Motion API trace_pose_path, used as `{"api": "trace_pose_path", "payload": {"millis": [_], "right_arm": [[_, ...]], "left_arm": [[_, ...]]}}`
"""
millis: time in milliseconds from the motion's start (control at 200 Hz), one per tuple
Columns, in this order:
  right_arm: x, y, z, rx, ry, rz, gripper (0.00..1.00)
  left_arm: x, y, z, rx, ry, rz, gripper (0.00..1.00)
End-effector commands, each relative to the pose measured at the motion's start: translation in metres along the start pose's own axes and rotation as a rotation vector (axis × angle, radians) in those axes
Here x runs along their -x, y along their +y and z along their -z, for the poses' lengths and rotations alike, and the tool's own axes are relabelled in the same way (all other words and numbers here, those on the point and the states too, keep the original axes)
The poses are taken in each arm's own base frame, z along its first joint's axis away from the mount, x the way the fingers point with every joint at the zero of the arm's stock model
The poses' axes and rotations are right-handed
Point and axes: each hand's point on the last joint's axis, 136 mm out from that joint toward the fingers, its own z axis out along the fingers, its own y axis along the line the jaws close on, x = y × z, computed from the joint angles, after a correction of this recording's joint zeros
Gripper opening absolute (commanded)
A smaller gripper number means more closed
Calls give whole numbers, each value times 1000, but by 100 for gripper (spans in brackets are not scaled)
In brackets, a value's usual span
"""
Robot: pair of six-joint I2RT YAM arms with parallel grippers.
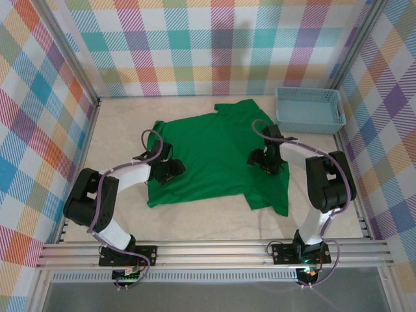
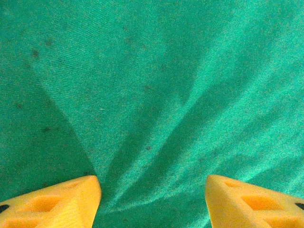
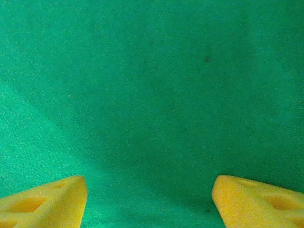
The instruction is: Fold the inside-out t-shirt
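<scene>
The green t-shirt (image 1: pixel 218 153) lies spread flat on the table, its sleeves at the far right and near right. My left gripper (image 1: pixel 174 168) rests on the shirt's left part, and my right gripper (image 1: pixel 259 159) on its right part. In the left wrist view the yellow fingers (image 2: pixel 71 202) stand wide apart over creased green cloth (image 2: pixel 152 95), gripper (image 2: pixel 153 190) open, with shallow folds fanning out between them. In the right wrist view the gripper (image 3: pixel 149 194) is open too, fingers (image 3: pixel 251 199) apart over smooth cloth (image 3: pixel 152 85).
A light blue plastic basket (image 1: pixel 309 109) sits at the far right corner. Checked walls close in the table on three sides. Bare beige tabletop (image 1: pixel 208 221) runs between the shirt and the front rail.
</scene>
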Motion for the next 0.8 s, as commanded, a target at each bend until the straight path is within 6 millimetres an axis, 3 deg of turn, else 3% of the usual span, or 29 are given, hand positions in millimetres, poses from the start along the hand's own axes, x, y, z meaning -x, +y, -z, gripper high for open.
{"api": "trace_pose_path", "payload": {"millis": [0,185,260,315,425,530,660,795], "right_arm": [[-42,-33,0,-74,54,-106,74],[-84,-64,16,-104,50,-205,75],[-91,-70,28,-107,27,-219,75],[-88,-69,39,-99,-10,-206,76],[-57,-49,68,-54,-110,-122,76],[-18,-12,93,23,-194,-24,76],[20,44,103,93,-242,122,76],[45,89,91,140,-233,237,76]], "left_arm": [[-37,32,-2,67,83,25,63],[-59,31,13,41,95,0,63],[-60,25,26,36,94,-36,64],[-49,17,41,43,61,-67,66],[5,-6,75,99,-83,-137,71],[65,-28,90,121,-181,-120,71],[130,-36,80,190,-233,-71,69],[184,-42,58,231,-254,-67,68]]}}
